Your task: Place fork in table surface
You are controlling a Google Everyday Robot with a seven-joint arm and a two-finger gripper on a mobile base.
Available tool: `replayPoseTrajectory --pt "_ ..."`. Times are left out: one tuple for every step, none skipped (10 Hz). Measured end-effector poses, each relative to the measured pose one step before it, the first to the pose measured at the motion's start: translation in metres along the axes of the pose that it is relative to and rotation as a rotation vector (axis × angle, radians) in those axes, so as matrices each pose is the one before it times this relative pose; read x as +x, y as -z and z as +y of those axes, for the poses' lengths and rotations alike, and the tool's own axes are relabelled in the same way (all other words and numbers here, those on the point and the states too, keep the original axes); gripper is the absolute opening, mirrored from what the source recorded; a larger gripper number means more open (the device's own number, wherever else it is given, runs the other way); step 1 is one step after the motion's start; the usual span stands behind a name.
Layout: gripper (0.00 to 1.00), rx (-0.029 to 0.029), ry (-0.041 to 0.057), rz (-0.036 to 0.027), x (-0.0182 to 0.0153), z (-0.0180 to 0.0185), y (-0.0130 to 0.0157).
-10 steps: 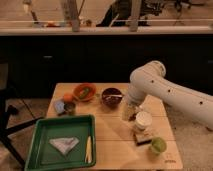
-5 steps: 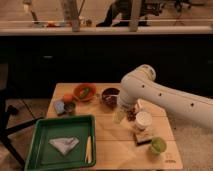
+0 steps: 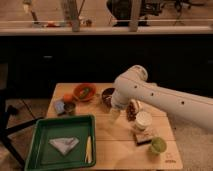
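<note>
My gripper [image 3: 114,117] hangs at the end of the white arm [image 3: 150,92], which reaches in from the right. It is well above the middle of the light wooden table surface [image 3: 120,152], just past the upper right corner of the green tray [image 3: 35,137] and in front of the dark maroon bowl [image 3: 107,95]. I cannot make out the fork; if it is in the gripper, it is hidden there.
The tray holds a folded white cloth [image 3: 64,145] and a pale yellow utensil [image 3: 89,148]. An orange bowl [image 3: 84,92], an orange fruit [image 3: 67,98] and a small dark cup [image 3: 70,107] stand at the back left. A white cup [image 3: 143,120], a brown block [image 3: 144,136] and a green cup [image 3: 158,145] stand to the right.
The arm has swung left and the gripper has moved left and a little forward, from beside the white cup to the table's middle near the tray.
</note>
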Motion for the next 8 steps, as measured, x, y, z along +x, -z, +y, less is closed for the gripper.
replayPoseTrajectory --pt "0.8 0.0191 0.02576 -0.00025 0.00007 -0.00447 0.00113" --pt "0.8 0.01826 0.03035 -0.00236 0.00369 -0.00617 0.0011" --pt "0.8 0.02706 0.04369 -0.0052 0.00766 -0.01424 0.00078" --pt "0.8 0.00726 0.02164 -0.00603 0.00218 -0.00629 -0.00112" --pt "0.8 0.00011 0.02745 -0.0144 -0.00032 -0.00747 -0.00336" --pt "0.8 0.00419 0.02265 -0.00988 0.00014 -0.00799 -0.00274" --pt "0.8 0.00238 0.02213 -0.01307 -0.00102 -0.00516 -0.00228" --pt "0.8 0.00413 0.01525 -0.01096 0.00046 -0.00533 -0.00181"
